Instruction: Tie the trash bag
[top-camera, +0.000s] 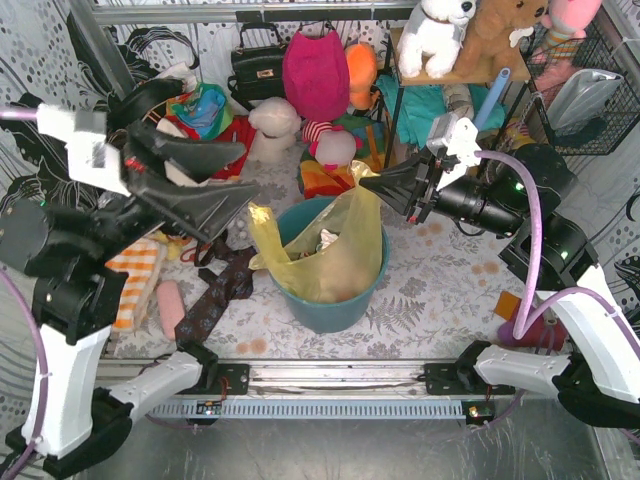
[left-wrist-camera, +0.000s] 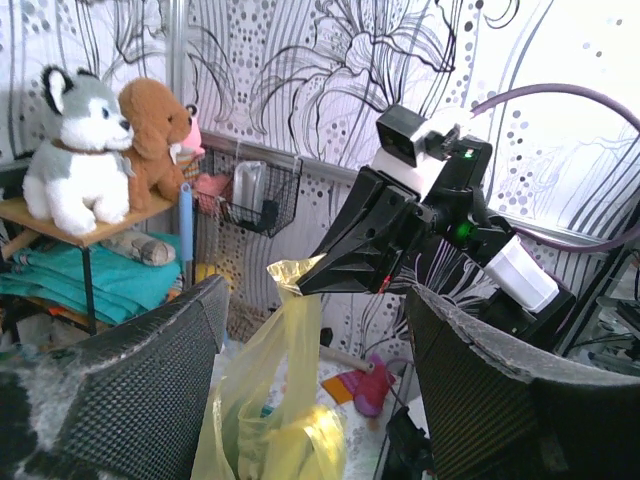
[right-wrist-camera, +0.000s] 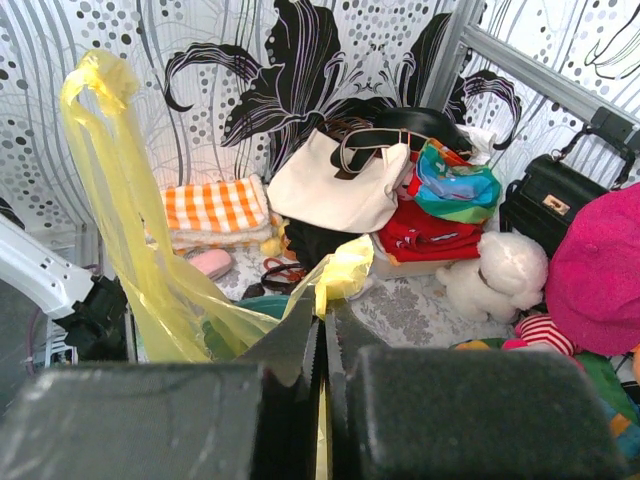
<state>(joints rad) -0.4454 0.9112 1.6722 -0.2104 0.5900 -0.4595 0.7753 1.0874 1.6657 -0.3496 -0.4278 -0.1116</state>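
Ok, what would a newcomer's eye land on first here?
The yellow-green trash bag sits in the teal bin mid-table, with one corner lifted and pinched in the right fingers. The left fingers are open at the bag's other corner, gripping nothing. Behind them, soft toys crowd a shelf and the back of the table.

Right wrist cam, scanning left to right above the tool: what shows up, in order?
Raised ear of the trash bag → orange checked cloth → white tote bag → white plush → magenta fabric item.
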